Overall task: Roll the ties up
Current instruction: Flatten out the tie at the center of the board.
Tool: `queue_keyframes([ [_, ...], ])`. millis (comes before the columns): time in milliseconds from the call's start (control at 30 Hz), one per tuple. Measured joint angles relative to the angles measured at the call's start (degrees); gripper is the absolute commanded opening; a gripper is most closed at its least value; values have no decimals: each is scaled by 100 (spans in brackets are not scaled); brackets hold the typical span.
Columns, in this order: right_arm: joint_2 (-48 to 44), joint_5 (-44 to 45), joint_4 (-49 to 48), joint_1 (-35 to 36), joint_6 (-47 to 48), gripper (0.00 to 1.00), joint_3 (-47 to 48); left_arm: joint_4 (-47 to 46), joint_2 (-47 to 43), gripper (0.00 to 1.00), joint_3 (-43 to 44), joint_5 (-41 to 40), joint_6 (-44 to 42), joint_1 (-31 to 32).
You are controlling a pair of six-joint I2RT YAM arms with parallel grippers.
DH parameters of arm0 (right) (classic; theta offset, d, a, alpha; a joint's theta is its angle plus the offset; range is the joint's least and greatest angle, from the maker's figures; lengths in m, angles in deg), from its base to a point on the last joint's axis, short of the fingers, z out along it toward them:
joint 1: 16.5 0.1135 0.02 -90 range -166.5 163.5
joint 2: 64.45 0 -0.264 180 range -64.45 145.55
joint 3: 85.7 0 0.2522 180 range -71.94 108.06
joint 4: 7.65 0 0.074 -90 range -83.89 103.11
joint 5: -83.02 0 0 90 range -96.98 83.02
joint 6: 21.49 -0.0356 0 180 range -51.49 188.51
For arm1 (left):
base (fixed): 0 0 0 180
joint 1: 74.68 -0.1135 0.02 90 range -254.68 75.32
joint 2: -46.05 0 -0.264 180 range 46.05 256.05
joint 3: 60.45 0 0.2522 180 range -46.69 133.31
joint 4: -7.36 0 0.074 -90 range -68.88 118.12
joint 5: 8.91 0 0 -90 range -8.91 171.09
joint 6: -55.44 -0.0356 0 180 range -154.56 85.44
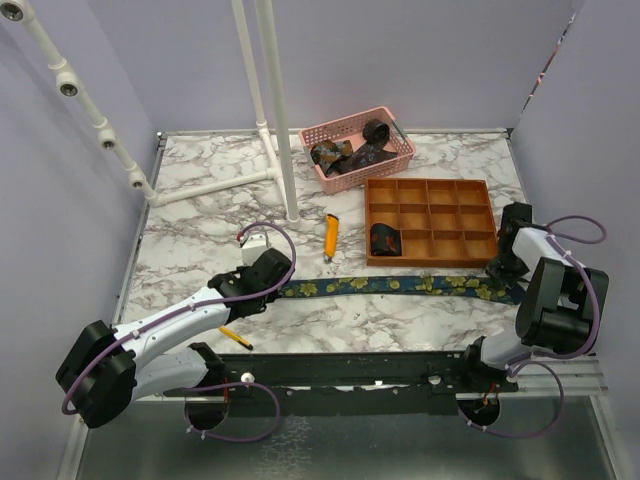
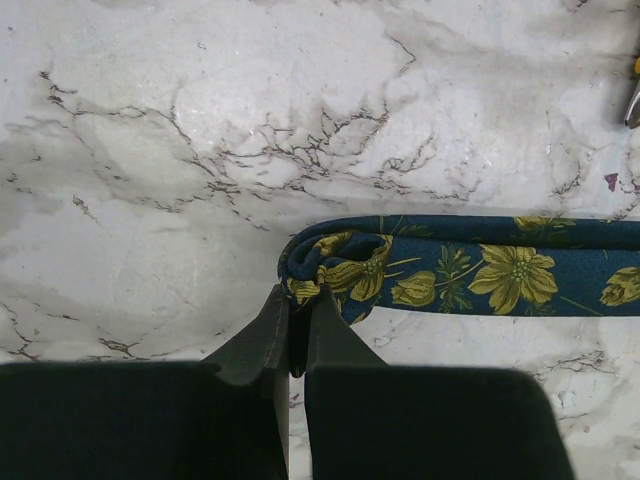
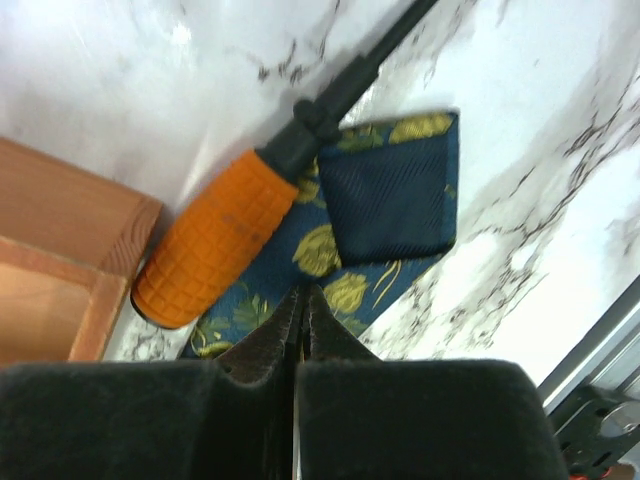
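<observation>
One tie (image 1: 400,285), navy with yellow-green flowers, lies stretched left to right across the marble table (image 1: 200,220). My left gripper (image 1: 272,288) is shut on its left end. In the left wrist view that gripper (image 2: 297,297) pinches the curled-over tip of the tie (image 2: 480,265). My right gripper (image 1: 503,272) is at the wide right end. Seen from the right wrist, this gripper (image 3: 303,292) is shut with its tips down on the tie (image 3: 325,250), whose plain navy back (image 3: 390,195) is folded over. A rolled tie (image 1: 385,238) sits in the wooden tray.
An orange-handled screwdriver (image 3: 220,240) lies across the tie's wide end, beside the corner of the wooden compartment tray (image 1: 430,205). A pink basket (image 1: 395,135) behind holds more ties. An orange-yellow utility knife (image 1: 330,235) and a white pipe frame (image 1: 275,100) stand mid-table.
</observation>
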Motion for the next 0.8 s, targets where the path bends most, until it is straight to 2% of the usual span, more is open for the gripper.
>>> queue_keyframes([
  [333,278,258,-96,-549,553,1,293,4,76,0,-15,13,11,37],
  [367,278,254,-98,-605,588,10,293,2,83,0,-22,13,13,39],
  [467,144,107,-133,-691,616,46,271,0,98,0,-42,13,39,39],
  [533,-160,-7,-212,-688,590,62,164,0,109,0,-66,13,59,39],
  [667,-938,-94,-273,-680,463,68,-262,-13,107,0,-131,15,111,37],
  [800,-1036,-79,-116,-704,173,69,-326,-42,105,0,-184,26,127,39],
])
